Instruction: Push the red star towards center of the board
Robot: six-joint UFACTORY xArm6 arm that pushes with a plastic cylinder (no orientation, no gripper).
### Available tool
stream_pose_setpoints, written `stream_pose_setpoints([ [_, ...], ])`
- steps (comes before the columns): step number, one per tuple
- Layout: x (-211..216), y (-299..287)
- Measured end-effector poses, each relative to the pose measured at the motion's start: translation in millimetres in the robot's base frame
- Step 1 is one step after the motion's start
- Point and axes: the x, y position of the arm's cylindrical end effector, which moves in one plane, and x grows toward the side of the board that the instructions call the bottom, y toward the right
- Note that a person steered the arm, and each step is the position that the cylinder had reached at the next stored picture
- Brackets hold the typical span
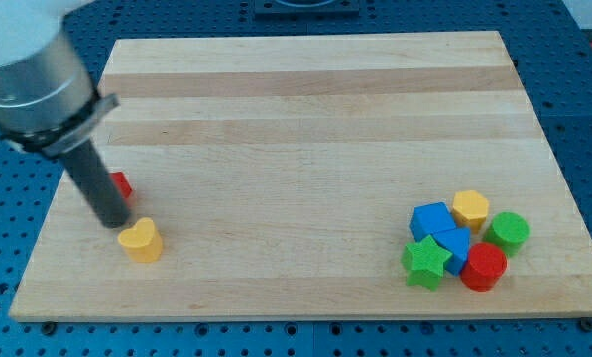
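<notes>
Claw: none on this arm — it ends in a dark rod, so there is nothing to spread or press together; my tip point(115, 222) rests on the board at the view's left.
Tip and neighbours: the red star point(121, 184) sits just at 12 o'clock of my tip, mostly hidden behind the rod, and whether they touch cannot be told; the yellow heart point(141, 240) lies just at 4 o'clock of my tip.
Red star: near the left edge of the wooden board point(305, 119), well apart from the middle, which lies at its 3 o'clock.
In the way: between the star and the middle only bare wood shows; the rod itself stands across the star's front-left side.
Far cluster: at the view's lower right, well apart — a blue cube point(431, 219), a yellow hexagon point(470, 209), a green cylinder point(509, 231), a second blue block point(455, 245), a green star point(425, 262) and a red cylinder point(485, 266), packed closely together.
Bench: blue, with rows of holes point(8, 238), carrying the board.
Containers: none to be seen.
</notes>
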Motion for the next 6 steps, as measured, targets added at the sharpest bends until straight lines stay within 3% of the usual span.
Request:
stream_pose_setpoints([
  [2, 0, -27],
  [3, -38, 1],
  [6, -94, 40],
])
